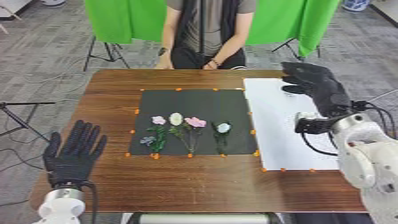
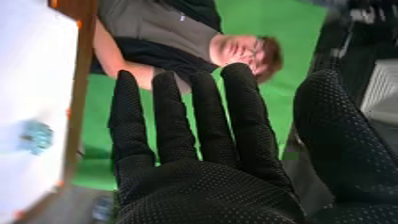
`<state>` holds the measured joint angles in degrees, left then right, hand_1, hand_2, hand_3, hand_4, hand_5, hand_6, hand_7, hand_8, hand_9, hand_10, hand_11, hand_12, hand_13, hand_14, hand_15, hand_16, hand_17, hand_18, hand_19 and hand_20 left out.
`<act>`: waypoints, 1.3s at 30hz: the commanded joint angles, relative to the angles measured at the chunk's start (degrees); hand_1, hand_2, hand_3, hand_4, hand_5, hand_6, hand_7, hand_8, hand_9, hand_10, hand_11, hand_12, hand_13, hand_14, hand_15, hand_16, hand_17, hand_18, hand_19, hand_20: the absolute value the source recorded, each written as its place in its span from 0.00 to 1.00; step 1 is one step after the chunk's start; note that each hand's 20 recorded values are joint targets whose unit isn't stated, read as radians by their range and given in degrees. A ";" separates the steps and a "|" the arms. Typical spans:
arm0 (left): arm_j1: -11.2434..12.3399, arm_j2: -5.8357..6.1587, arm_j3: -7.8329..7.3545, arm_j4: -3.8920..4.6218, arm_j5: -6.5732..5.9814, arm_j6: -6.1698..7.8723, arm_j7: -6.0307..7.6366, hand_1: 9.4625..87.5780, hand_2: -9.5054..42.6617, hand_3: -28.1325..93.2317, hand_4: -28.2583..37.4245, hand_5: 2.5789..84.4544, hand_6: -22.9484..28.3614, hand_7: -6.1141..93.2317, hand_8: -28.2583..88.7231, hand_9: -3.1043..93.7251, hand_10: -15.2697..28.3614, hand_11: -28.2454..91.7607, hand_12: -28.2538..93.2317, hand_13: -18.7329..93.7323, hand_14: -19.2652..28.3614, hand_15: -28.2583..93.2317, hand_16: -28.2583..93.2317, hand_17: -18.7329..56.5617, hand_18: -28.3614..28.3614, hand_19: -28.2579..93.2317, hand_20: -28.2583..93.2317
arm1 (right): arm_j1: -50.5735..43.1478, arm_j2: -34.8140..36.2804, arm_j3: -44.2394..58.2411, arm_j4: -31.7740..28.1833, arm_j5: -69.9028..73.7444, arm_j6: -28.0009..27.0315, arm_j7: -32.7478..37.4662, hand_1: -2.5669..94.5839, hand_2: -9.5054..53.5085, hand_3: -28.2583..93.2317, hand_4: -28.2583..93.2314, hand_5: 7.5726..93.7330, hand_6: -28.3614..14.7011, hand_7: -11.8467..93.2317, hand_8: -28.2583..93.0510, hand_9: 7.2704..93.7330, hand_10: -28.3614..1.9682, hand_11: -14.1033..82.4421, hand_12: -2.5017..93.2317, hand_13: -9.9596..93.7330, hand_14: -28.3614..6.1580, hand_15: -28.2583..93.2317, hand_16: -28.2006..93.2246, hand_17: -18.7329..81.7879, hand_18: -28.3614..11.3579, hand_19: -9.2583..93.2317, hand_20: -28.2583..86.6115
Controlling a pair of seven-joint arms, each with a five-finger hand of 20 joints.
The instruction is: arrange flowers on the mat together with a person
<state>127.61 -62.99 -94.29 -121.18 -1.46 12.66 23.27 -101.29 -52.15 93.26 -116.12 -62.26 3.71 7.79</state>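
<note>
Right hand [image 1: 313,84] released, fingers straight, near far right corner of bench [image 1: 191,185]; left hand [image 1: 71,162] released, left edge.

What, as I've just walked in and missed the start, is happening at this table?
It's a flower-arranging job on a black mat, and neither robot hand is holding anything at the moment. Several flowers, pink and white ones among them, lie side by side on the mat's near half. The open right hand is by the far end of the white sheet, where a small bluish thing lies. The open left hand is left of the mat.
</note>
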 commanded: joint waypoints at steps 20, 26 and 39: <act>1.88 -0.84 -0.76 -0.35 0.16 0.65 0.48 0.17 0.46 0.85 0.00 0.54 0.61 0.19 0.15 0.44 0.65 0.38 0.28 0.43 0.69 0.43 0.18 0.16 0.76 0.54 0.31 | -16.16 -5.17 7.10 -6.20 19.21 1.02 -0.80 0.28 0.31 0.89 0.02 0.46 0.61 0.25 0.14 0.42 0.57 0.20 0.14 0.44 0.43 0.32 0.36 0.31 0.26 0.47 0.37; 2.16 -0.99 -0.89 -0.44 0.07 0.69 0.38 0.18 0.47 0.85 0.00 0.54 0.61 0.19 0.15 0.44 0.65 0.38 0.28 0.43 0.69 0.43 0.18 0.16 0.76 0.54 0.31 | -16.34 -5.39 7.52 -6.39 19.50 -0.08 -0.48 0.28 0.31 0.89 0.02 0.47 0.61 0.25 0.14 0.42 0.55 0.20 0.14 0.44 0.42 0.32 0.36 0.31 0.25 0.48 0.37; 1.81 -0.95 -0.67 -0.64 -1.07 1.47 0.13 0.19 0.49 0.84 0.00 0.55 0.62 0.19 0.15 0.45 0.66 0.38 0.28 0.43 0.70 0.44 0.18 0.16 0.76 0.54 0.31 | -16.63 -6.19 8.12 -6.83 19.44 -2.30 0.81 0.28 0.32 0.89 0.02 0.47 0.60 0.25 0.14 0.42 0.55 0.20 0.14 0.44 0.41 0.32 0.37 0.31 0.25 0.48 0.37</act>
<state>128.71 -63.51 -95.09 -121.45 -1.55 13.01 24.08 -117.07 -57.85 100.27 -122.09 -42.72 3.34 7.45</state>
